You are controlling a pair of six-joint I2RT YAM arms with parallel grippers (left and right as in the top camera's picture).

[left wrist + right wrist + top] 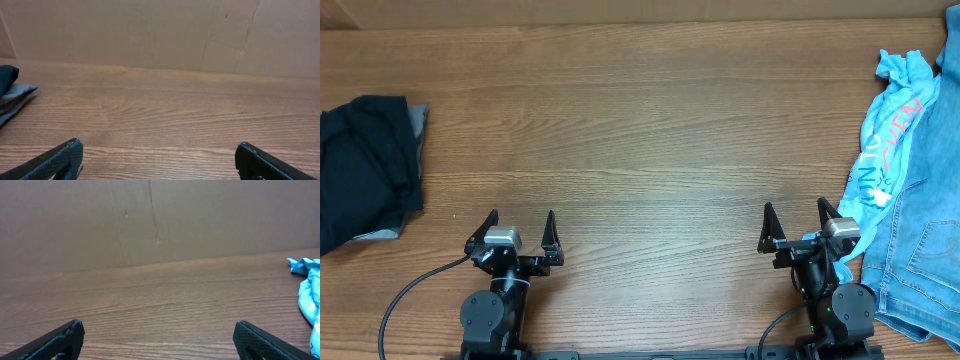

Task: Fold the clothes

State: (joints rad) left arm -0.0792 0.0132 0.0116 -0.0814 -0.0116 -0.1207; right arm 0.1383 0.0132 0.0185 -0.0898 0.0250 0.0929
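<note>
The light sky-blue T-shirt point(887, 140) with coral-red and white lettering lies crumpled in a long strip at the right edge of the table, partly over the denim jeans; its edge shows in the right wrist view point(307, 292). My right gripper point(796, 217) is open and empty near the front edge, just left of the shirt's lower end. My left gripper point(520, 226) is open and empty at the front left, far from the shirt. Both show wide-open jaws over bare wood in the left wrist view point(157, 150) and the right wrist view point(157, 330).
Faded blue denim jeans point(925, 220) lie at the right edge under the shirt. A black folded garment pile point(365, 165) sits at the left edge, also in the left wrist view point(10, 90). A cardboard wall point(150, 220) stands behind the table.
</note>
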